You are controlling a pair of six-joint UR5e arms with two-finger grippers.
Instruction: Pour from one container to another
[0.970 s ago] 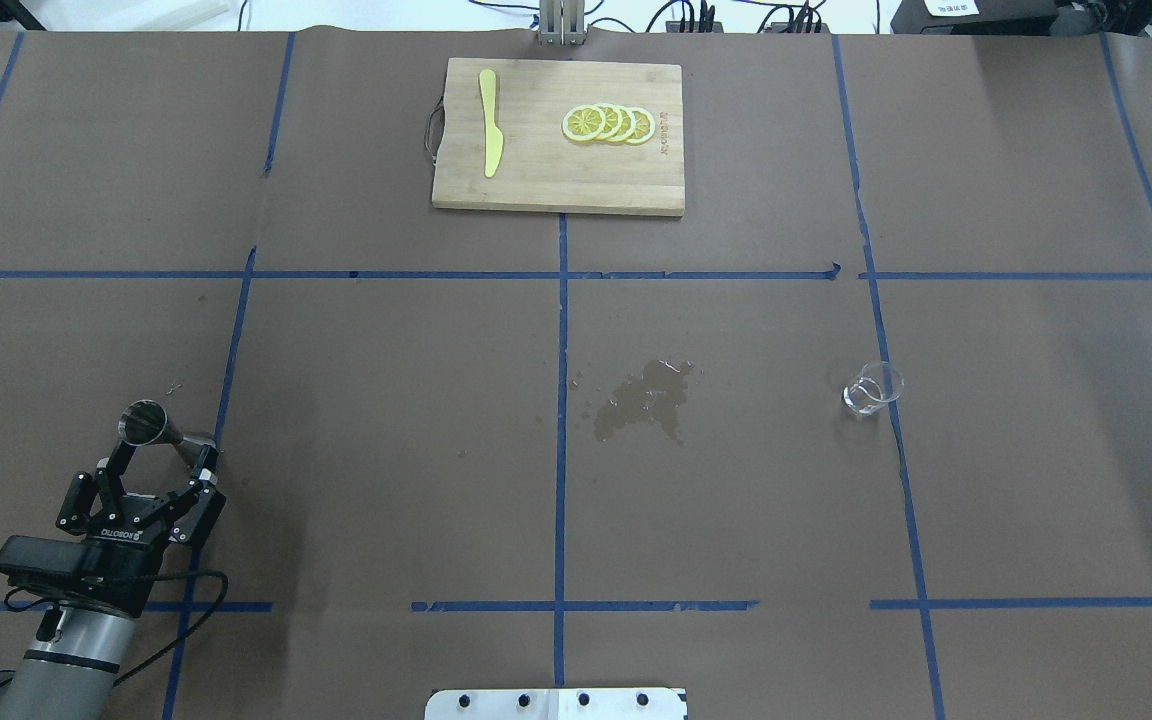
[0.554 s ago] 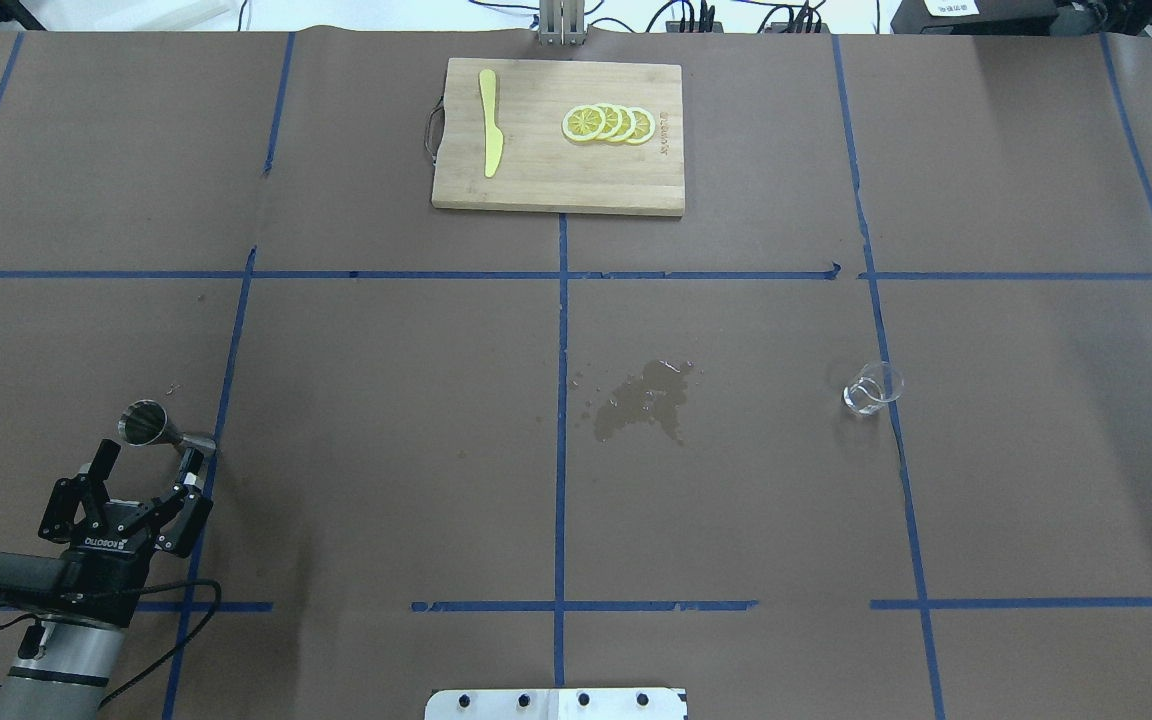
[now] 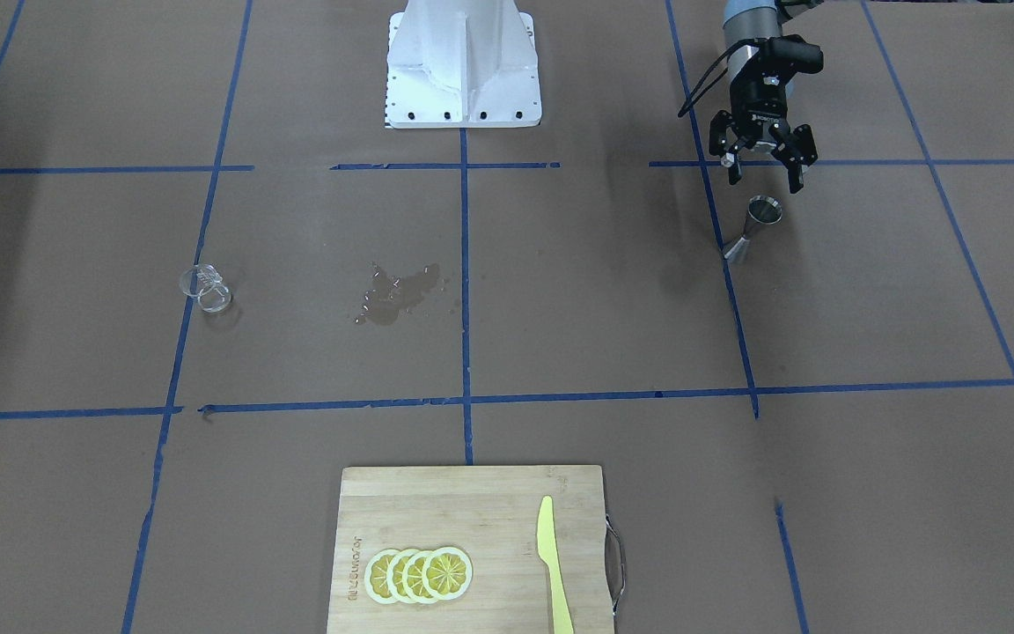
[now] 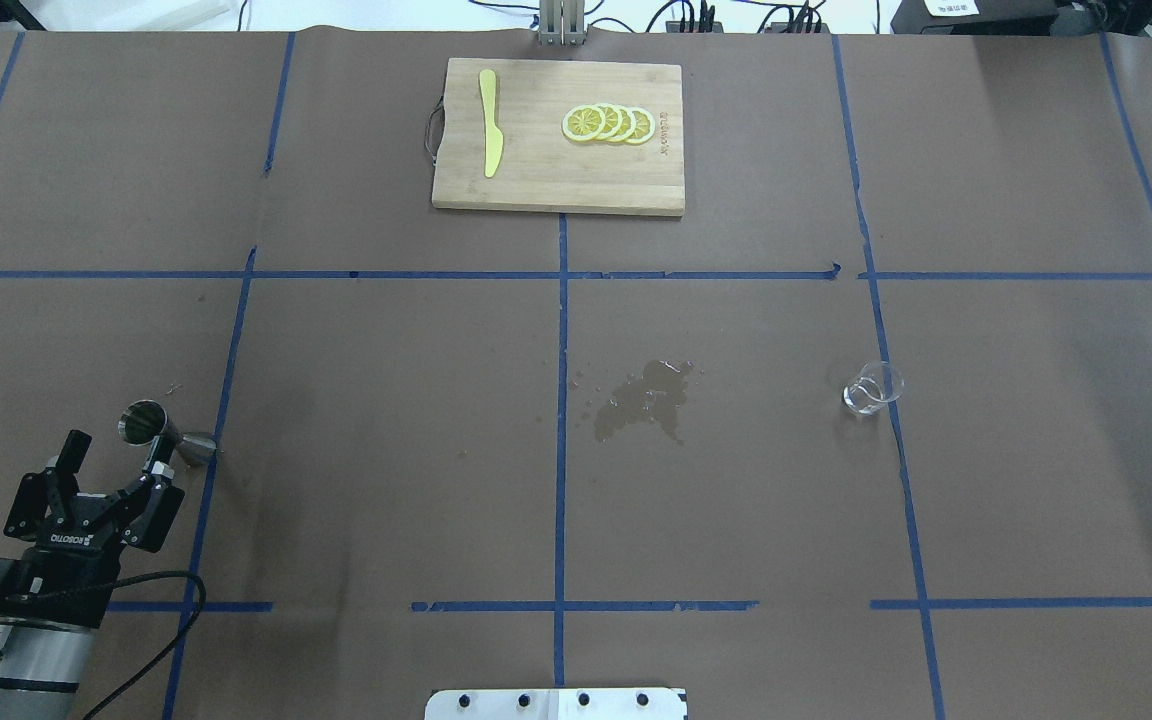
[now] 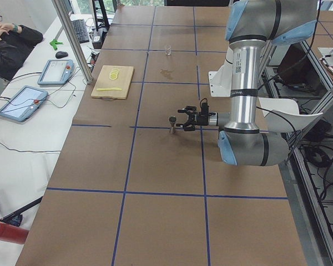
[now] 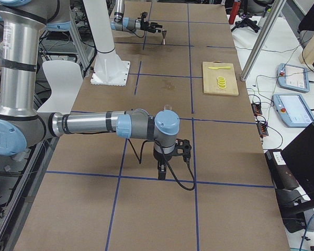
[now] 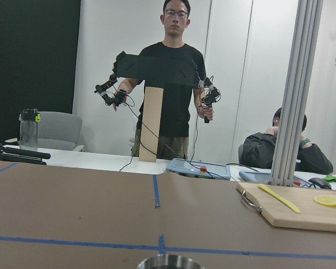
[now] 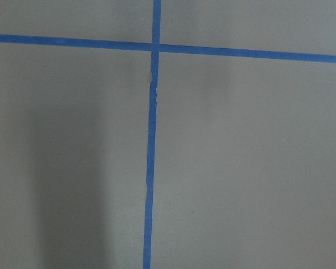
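The left tool [image 4: 119,452] has its two black fingers spread wide and holds nothing. It reaches out level, low over the brown paper-covered tabletop [image 4: 386,470], which is marked with blue tape lines. Just ahead of its fingertips stands the steel hourglass-shaped measuring cup [image 4: 166,435], upright with its long axis vertical and its open mouth facing up. The front-facing view shows a small gap between the cup and the fingers. The cup sits slightly off the tool's centre line, towards the finger nearer the middle of the tabletop.

The left arm is much the nearer one to this cup. A grasp would likely call for a short forward reach around the cup's narrow waist.

Well apart, on the robot's right, stands the small clear glass beaker [image 4: 873,388]. A wet patch [image 4: 648,398] lies between the two containers.

The right tool [image 6: 165,166] points down over bare tabletop. Its fingers are spread.
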